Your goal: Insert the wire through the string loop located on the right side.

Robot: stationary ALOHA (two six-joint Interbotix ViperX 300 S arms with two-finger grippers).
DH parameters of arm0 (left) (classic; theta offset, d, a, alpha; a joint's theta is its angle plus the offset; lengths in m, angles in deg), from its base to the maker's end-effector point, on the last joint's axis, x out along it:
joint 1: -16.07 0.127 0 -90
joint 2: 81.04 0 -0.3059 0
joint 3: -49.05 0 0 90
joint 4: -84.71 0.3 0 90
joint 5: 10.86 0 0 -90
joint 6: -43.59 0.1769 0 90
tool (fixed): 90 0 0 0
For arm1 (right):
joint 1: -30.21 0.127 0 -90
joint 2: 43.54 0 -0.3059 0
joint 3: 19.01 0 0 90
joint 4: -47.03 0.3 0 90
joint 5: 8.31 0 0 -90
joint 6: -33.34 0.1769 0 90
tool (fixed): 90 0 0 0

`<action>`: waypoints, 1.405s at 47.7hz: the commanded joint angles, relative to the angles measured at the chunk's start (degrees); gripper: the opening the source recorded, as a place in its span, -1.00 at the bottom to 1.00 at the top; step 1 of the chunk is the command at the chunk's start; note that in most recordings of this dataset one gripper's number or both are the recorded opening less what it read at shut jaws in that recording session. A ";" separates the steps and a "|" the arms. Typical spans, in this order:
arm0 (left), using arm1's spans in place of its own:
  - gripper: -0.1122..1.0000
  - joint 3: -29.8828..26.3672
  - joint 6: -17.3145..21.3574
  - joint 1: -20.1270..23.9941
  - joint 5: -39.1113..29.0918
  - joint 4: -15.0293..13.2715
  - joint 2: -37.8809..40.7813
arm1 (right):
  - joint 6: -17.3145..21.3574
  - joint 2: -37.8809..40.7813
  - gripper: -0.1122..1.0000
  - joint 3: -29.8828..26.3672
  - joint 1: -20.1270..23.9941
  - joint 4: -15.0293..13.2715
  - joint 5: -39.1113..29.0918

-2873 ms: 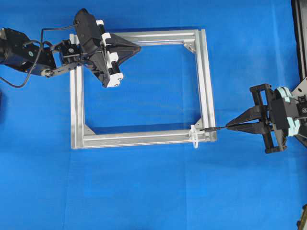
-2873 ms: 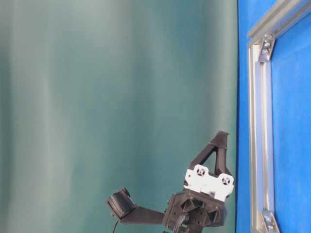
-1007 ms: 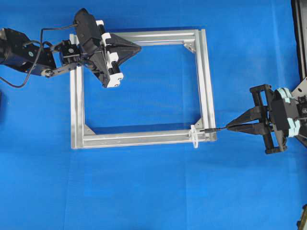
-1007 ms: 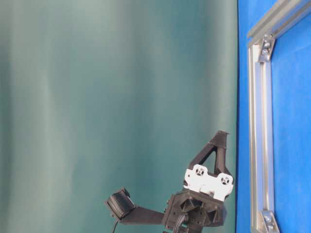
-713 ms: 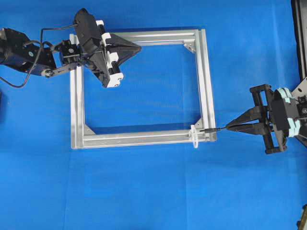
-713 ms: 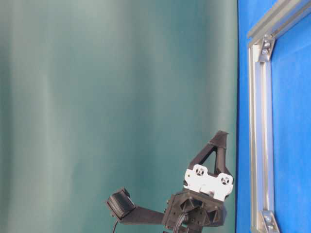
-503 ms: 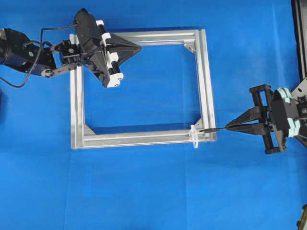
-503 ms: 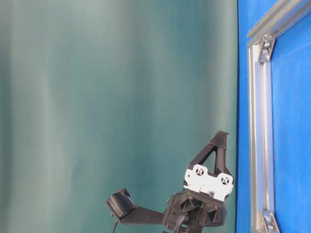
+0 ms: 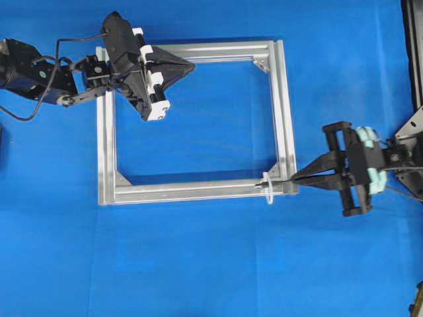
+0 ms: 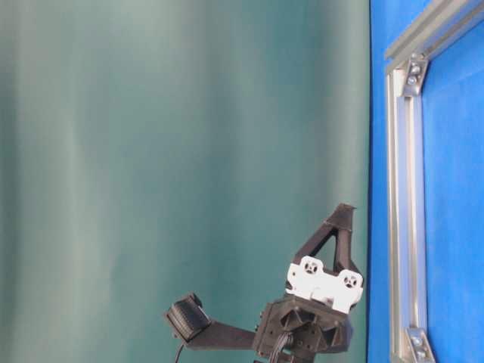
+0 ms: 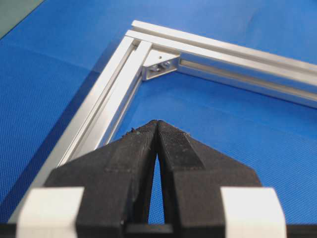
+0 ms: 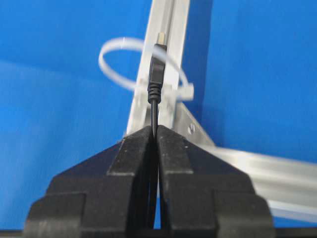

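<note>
At the frame's (image 9: 285,119) near right corner, the right gripper (image 12: 154,133), clamped on the wire (image 12: 154,106), holds its plug inside the string loop (image 12: 115,67); a straight, level push should avoid snagging the loop.

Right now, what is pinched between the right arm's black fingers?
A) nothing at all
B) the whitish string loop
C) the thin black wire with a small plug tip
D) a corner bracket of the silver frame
C: in the right wrist view the right gripper clamps the thin black wire, plug tip pointing at the whitish string loop.
</note>
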 commanded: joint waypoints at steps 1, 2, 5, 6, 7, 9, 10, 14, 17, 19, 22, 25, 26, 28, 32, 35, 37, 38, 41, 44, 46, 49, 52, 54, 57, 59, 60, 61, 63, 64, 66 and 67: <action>-0.80 -0.35 0.09 -0.09 0.44 0.18 -1.76 | -0.09 1.67 -0.86 -2.81 0.18 -0.09 0.88; -0.80 -0.35 0.00 -0.18 0.44 0.18 -1.76 | -0.09 2.02 -0.86 -3.25 0.26 -0.09 0.88; -0.80 -0.35 0.00 -0.35 0.44 0.18 -1.76 | -0.09 3.25 -0.86 -4.39 0.26 0.00 0.88; -0.80 -0.35 0.00 -0.35 0.44 0.18 -1.76 | -0.09 3.52 -0.86 -4.75 0.26 0.00 0.88; -0.80 -0.35 0.00 -0.35 0.44 0.26 -1.76 | -0.09 3.87 -0.86 -5.19 0.26 0.00 0.88; -0.80 -0.35 0.09 -0.44 0.44 0.26 -1.67 | -0.09 4.39 -0.86 -5.71 0.26 -0.09 0.88; -0.80 -0.44 0.09 -0.53 0.44 0.26 -1.76 | -0.09 4.57 -0.86 -5.98 0.35 0.00 0.88; -0.80 -0.35 0.09 -0.53 0.44 0.26 -1.76 | -0.09 5.27 -0.86 -6.59 0.26 0.00 0.88; -0.80 -0.35 0.09 -0.53 0.35 0.26 -1.67 | -0.09 5.54 -0.86 -6.94 0.26 0.00 1.05; -0.80 -0.35 0.09 -0.53 0.35 0.26 -1.67 | -0.09 5.71 -0.86 -7.12 0.26 0.00 1.14; -0.80 -0.35 0.09 -0.70 0.35 0.35 -1.76 | -0.09 5.71 -0.86 -7.21 0.26 0.00 1.14; -0.80 -0.35 0.09 -0.79 0.35 0.35 -1.67 | -0.09 5.71 -0.86 -7.12 0.26 0.00 1.14; -0.80 -0.35 0.09 -0.88 0.35 0.35 -1.67 | -0.09 5.71 -0.86 -7.12 0.26 0.00 1.14; -0.80 -0.35 0.09 -0.97 0.35 0.35 -1.67 | 0.00 5.71 -0.86 -7.12 0.26 0.00 1.14; -0.80 -0.35 0.09 -1.32 0.26 0.35 -1.76 | -0.09 5.71 -0.86 -7.12 0.26 0.00 1.05; -0.80 -0.35 0.09 -1.76 0.26 0.35 -1.67 | -0.09 5.71 -0.86 -7.12 0.26 0.00 1.14; -0.80 -0.35 0.09 -2.64 0.26 0.35 -1.67 | -0.09 5.71 -0.86 -7.12 0.26 0.00 1.05; -0.80 -0.35 0.09 -2.99 0.26 0.44 -1.67 | -0.09 5.71 -0.86 -7.12 0.35 0.00 1.05; -0.80 -0.35 0.09 -4.31 0.26 0.35 -1.58 | -0.09 5.71 -0.86 -7.12 0.26 0.00 1.14; -0.80 -0.35 0.00 -6.06 0.26 0.35 -1.49 | -0.09 5.71 -0.86 -7.03 0.26 0.00 1.05; -0.80 -0.35 0.00 -7.38 0.26 0.44 -1.49 | -0.09 5.71 -0.86 -7.03 0.35 0.00 1.14; -0.80 -0.35 -0.09 -9.67 0.26 0.35 -1.41 | -0.09 5.71 -0.86 -7.12 0.35 0.00 1.05; -0.80 -0.35 -0.09 -11.69 0.26 0.35 -1.32 | -0.09 5.71 -0.86 -7.12 0.26 0.00 1.05; -0.80 -0.35 -0.09 -13.27 0.26 0.35 -1.23 | -0.09 5.71 -0.86 -7.12 0.26 0.00 1.05; -0.80 -0.44 -0.09 -15.47 0.26 0.35 -1.23 | -0.09 5.71 -0.86 -7.12 0.26 -0.09 1.05; -0.80 -0.44 -0.09 -16.96 0.26 0.35 -1.14 | -0.09 5.80 -0.86 -7.12 0.26 -0.09 1.05; -0.80 -0.44 -0.09 -18.11 0.26 0.35 -1.14 | -0.09 5.71 -0.86 -7.12 0.26 0.00 1.05; -0.80 -0.44 -0.09 -18.98 0.26 0.26 -1.14 | -0.09 5.71 -0.86 -7.12 0.26 0.00 1.14; -0.80 -0.53 -0.18 -20.39 0.26 0.18 -1.14 | -0.09 5.71 -0.86 -7.12 0.26 0.00 1.05; -0.80 -0.62 -0.18 -21.09 0.35 0.18 -1.14 | -0.09 5.71 -0.86 -7.12 0.26 -0.09 1.05; -0.80 -0.62 -0.18 -22.50 0.53 0.18 -1.14 | -0.09 5.71 -0.86 -7.12 0.26 0.00 1.14; -0.80 -0.70 -0.18 -23.55 0.53 0.18 -1.14 | -0.09 5.71 -0.86 -7.12 0.26 0.00 1.05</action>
